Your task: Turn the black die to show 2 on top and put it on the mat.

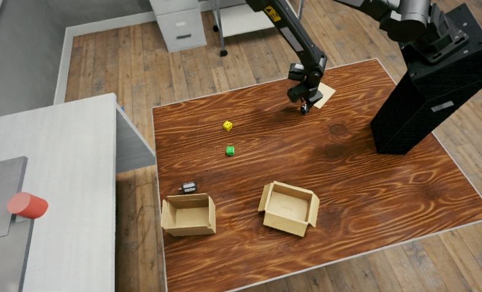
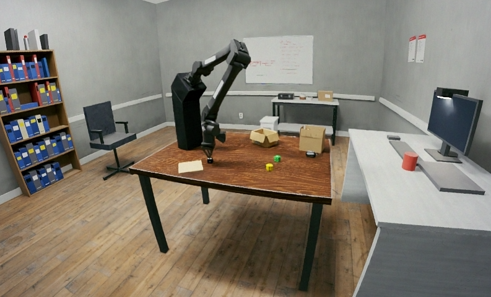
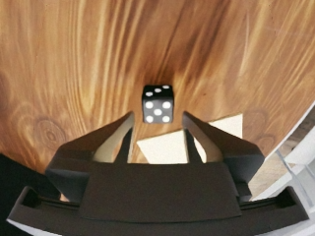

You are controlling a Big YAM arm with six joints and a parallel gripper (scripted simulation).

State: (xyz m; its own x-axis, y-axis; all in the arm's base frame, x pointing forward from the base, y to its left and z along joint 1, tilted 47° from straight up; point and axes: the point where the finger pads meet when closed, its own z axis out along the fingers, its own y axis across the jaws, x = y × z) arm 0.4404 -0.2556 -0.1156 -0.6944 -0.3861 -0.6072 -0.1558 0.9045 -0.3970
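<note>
The tool [image 1: 307, 103] [image 2: 209, 156] [image 3: 157, 117], roughly half open and holding nothing, may close unevenly on the black die [image 1: 304, 109] [image 2: 210, 161] [image 3: 157, 104], making it twist

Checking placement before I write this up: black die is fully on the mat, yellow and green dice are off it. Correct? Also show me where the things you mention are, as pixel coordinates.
Not the black die [image 1: 304, 108] [image 2: 210, 160] [image 3: 157, 104]: it's off the mat [image 1: 326, 95] [image 2: 191, 166] [image 3: 164, 148], to one side of it, as the exterior view shows. Yellow die [image 1: 227, 125] [image 2: 269, 167] and green die [image 1: 230, 151] [image 2: 277, 158] are off it, as you said.
</note>
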